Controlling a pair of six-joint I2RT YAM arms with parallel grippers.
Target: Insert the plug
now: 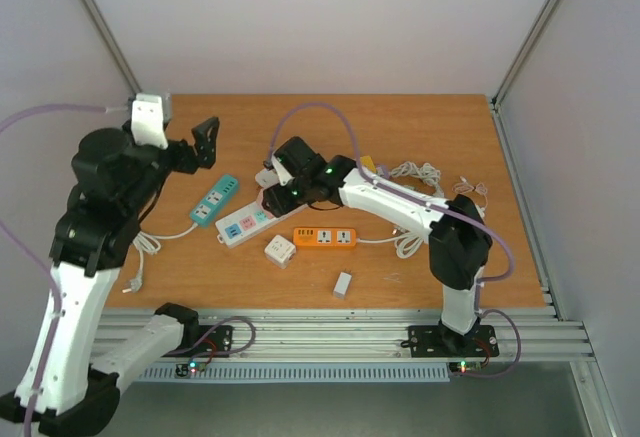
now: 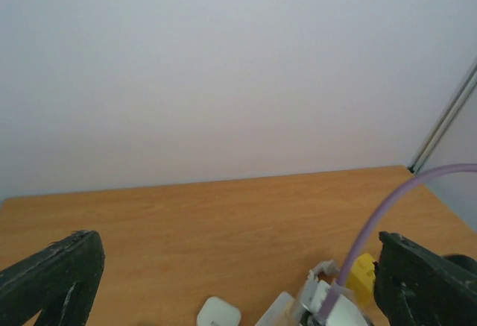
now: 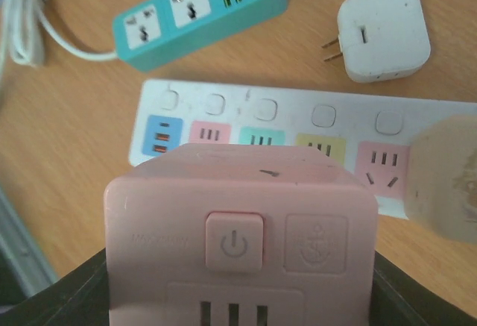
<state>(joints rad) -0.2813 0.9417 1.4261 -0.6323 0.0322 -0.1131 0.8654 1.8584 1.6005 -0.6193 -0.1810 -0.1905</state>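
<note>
Fingers of the right gripper (image 1: 281, 193) are pinching the pink plug block (image 3: 240, 229) from both sides, holding it over the white power strip (image 3: 298, 126) near the middle of the table (image 1: 440, 127). A teal strip (image 3: 200, 11) is lying to its left, beside a white adapter (image 3: 384, 33). At the far left, the left gripper (image 2: 237, 266) is hanging raised, fingers spread wide.
</note>
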